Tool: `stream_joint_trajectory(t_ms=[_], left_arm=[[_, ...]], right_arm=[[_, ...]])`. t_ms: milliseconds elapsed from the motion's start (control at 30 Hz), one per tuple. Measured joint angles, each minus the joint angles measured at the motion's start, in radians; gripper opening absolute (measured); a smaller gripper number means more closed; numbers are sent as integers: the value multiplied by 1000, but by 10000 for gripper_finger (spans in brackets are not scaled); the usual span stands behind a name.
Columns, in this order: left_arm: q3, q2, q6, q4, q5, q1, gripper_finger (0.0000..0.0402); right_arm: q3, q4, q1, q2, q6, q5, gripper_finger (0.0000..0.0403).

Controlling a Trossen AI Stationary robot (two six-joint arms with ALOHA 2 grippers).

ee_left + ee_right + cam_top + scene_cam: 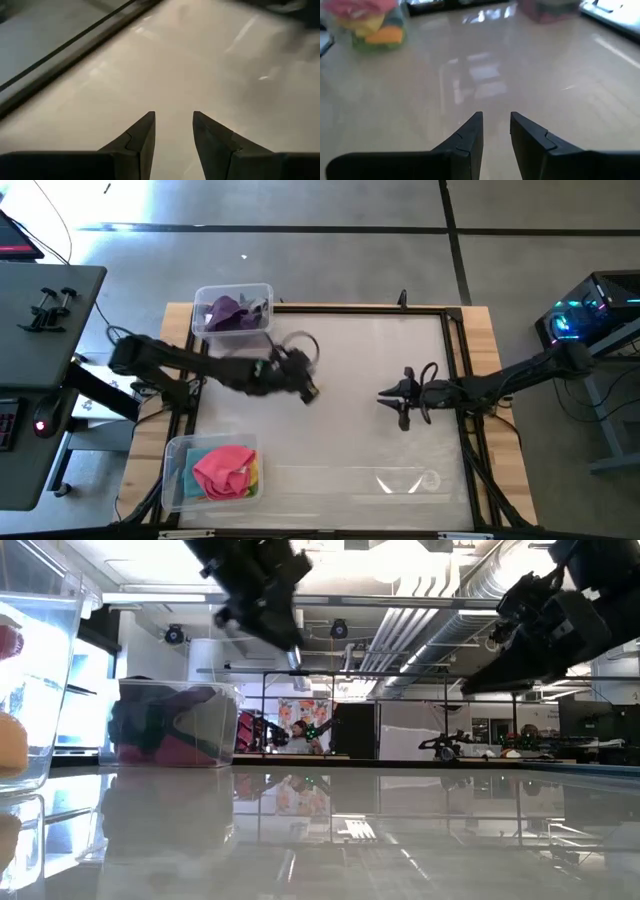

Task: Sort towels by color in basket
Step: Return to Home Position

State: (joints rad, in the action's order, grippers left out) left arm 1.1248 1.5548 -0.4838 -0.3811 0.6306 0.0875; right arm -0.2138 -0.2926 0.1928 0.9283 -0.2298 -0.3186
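Note:
Two clear baskets stand on the table's left side. The far one (232, 310) (175, 725) holds purple and dark towels (228, 314). The near one (210, 470) (370, 22) holds pink, yellow and orange towels (226, 468). My left gripper (310, 392) (173, 115) hangs open over bare table right of the far basket, nothing between its fingers. My right gripper (392, 402) (496, 116) hangs open over the table's middle right, also with nothing in it.
A clear plastic piece (410, 480) lies near the front edge at the right. A black frame (455, 360) runs around the white tabletop. Bare tabletop lies between the two grippers. A grey side table with clamps (45, 305) stands off the left edge.

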Motion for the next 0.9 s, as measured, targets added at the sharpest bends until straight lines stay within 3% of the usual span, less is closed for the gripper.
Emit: stream_joint_trajectory(t_ms=[200, 433, 700, 800, 900], left_arm=[[0, 172, 49, 386, -1, 119, 120], [0, 290, 15, 565, 125, 162, 116], [-30, 247, 35, 581, 146, 163, 84], [-123, 182, 36, 645, 164, 162, 73], [-260, 116, 26, 792, 165, 162, 60]], right_arm=[[0, 154, 1, -236, 48, 8, 89], [0, 340, 84, -553, 34, 118, 89], [0, 451, 220, -810, 109, 132, 89], [28, 418, 263, -880, 190, 133, 89], [116, 257, 283, -928, 236, 155, 89]])
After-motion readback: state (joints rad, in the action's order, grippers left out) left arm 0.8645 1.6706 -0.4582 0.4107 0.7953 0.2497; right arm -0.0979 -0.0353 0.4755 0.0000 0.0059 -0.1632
